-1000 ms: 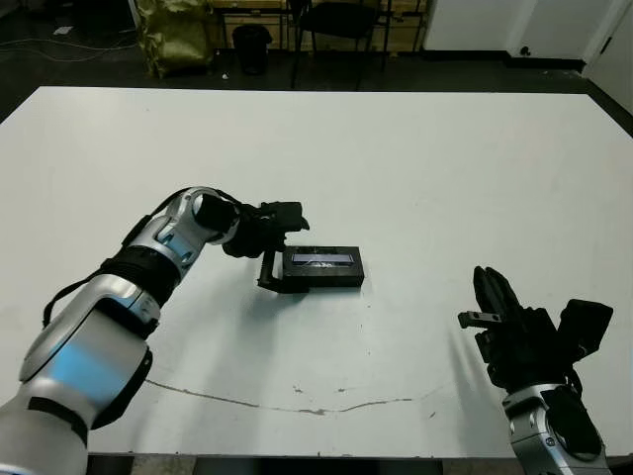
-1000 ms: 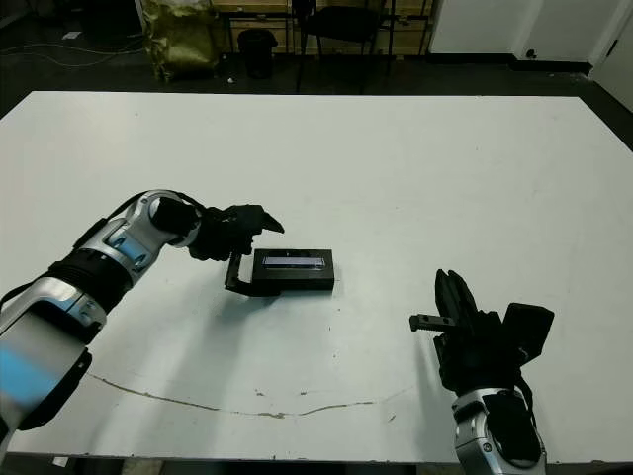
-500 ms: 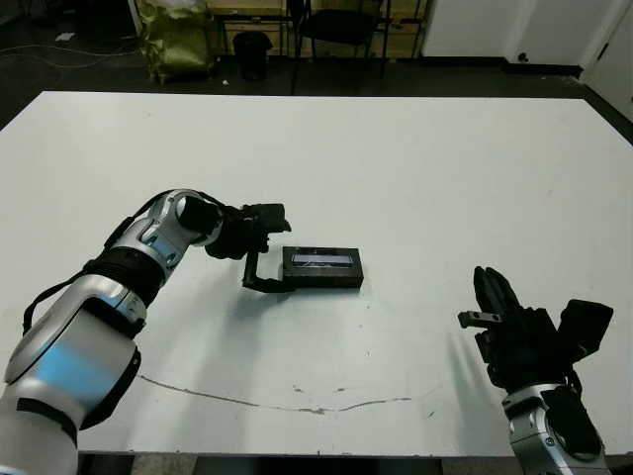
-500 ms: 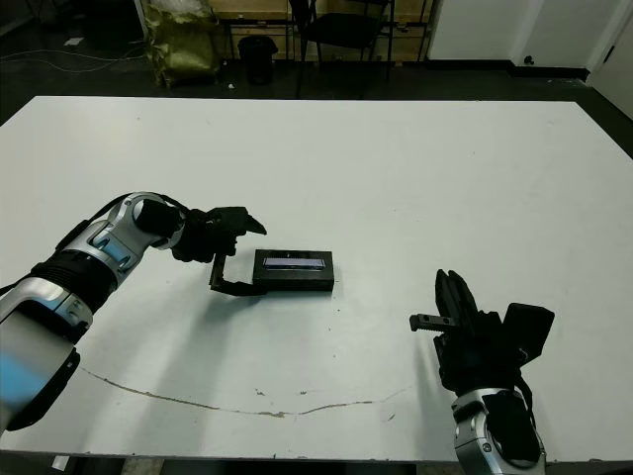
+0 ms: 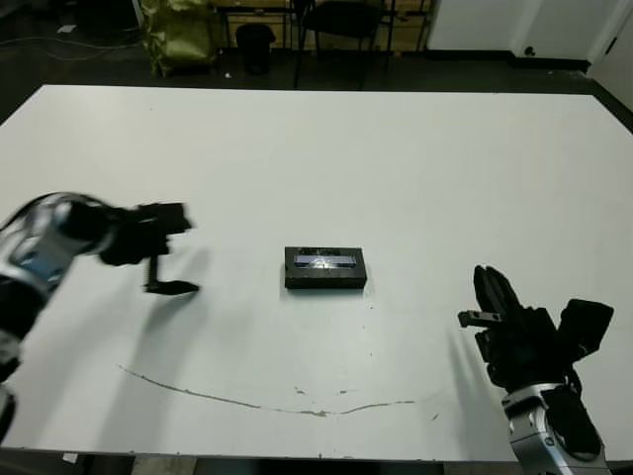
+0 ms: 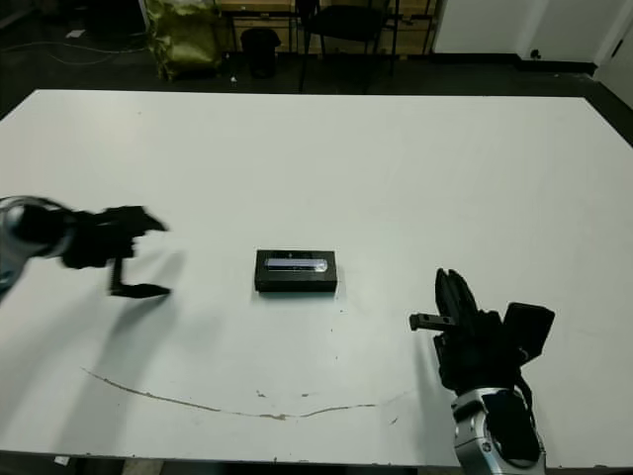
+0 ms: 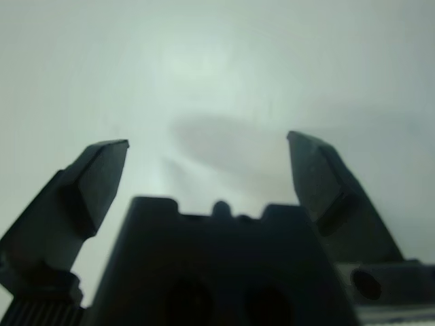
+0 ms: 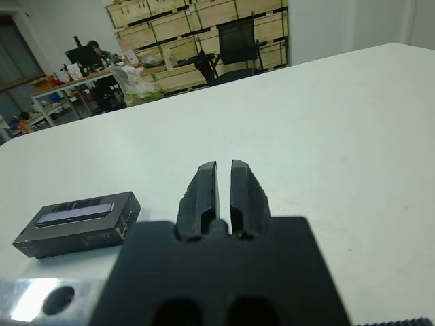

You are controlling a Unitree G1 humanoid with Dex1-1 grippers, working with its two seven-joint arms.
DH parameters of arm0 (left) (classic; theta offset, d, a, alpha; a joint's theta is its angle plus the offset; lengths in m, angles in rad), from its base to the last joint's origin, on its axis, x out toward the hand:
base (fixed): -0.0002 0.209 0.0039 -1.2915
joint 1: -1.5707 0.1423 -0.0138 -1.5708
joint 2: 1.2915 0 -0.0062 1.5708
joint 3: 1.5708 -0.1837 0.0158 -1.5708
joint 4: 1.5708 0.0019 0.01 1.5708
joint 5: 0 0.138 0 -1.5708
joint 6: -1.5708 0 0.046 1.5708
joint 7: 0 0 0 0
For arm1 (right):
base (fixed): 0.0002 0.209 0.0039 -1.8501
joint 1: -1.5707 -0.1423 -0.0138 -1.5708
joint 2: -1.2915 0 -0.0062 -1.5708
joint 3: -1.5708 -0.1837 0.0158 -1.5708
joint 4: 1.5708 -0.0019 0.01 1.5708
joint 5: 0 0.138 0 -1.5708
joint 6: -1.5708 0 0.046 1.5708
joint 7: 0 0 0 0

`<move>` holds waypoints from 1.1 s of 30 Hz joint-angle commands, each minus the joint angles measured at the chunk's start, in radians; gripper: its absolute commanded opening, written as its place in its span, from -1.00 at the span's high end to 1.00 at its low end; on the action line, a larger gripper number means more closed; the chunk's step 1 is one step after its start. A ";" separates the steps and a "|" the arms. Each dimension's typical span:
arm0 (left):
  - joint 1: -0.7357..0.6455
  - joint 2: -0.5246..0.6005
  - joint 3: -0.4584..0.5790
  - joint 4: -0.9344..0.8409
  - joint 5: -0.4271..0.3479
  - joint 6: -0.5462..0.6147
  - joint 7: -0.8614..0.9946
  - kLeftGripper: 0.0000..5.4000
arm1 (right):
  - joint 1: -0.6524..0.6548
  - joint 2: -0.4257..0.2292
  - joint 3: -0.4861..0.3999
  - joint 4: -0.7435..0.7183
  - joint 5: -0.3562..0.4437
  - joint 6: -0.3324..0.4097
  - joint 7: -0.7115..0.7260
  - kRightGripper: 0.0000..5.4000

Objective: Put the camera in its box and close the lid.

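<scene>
Box (image 5: 325, 269) is sitting shut near the middle of the table (image 5: 396, 158), its lid (image 6: 296, 264) lying flat on top with the grey window strip facing up. Off to the left, well apart from it, the left gripper (image 5: 161, 267) is hanging blurred over bare tabletop, fingers spread wide and gripping nothing. Near the front edge, the right gripper (image 8: 223, 187) is resting with its fingers pressed almost together, empty.

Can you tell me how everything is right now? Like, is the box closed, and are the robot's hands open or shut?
box: closed, lying flat on the table.
lid: on the box, window up.
left gripper: open, holding nothing, away from the box.
right gripper: shut, holding nothing.
</scene>
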 commanded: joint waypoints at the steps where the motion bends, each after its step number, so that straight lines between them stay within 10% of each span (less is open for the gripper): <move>1: 0.202 0.033 -0.081 0.008 0.105 0.044 -0.030 -0.99 | 0.004 -0.001 -0.007 0.020 -0.006 0.002 -0.005 1.00; 8: 0.197 -0.011 -0.062 0.157 0.089 -0.018 -0.008 -0.99 | 0.002 0.000 -0.013 0.013 0.005 0.014 -0.012 1.00; 13: 0.277 -0.052 0.149 0.058 -0.044 0.079 0.226 -0.91 | 0.001 0.001 -0.011 0.009 0.012 0.013 -0.007 1.00; 21: 0.513 -0.334 0.511 -0.512 -0.388 0.272 0.603 -0.20 | 0.000 0.009 -0.002 0.037 0.017 -0.028 0.019 1.00; 33: 0.579 -0.611 0.394 -0.980 -0.491 0.457 0.818 0.90 | -0.011 0.022 0.020 0.043 0.017 0.009 -0.002 1.00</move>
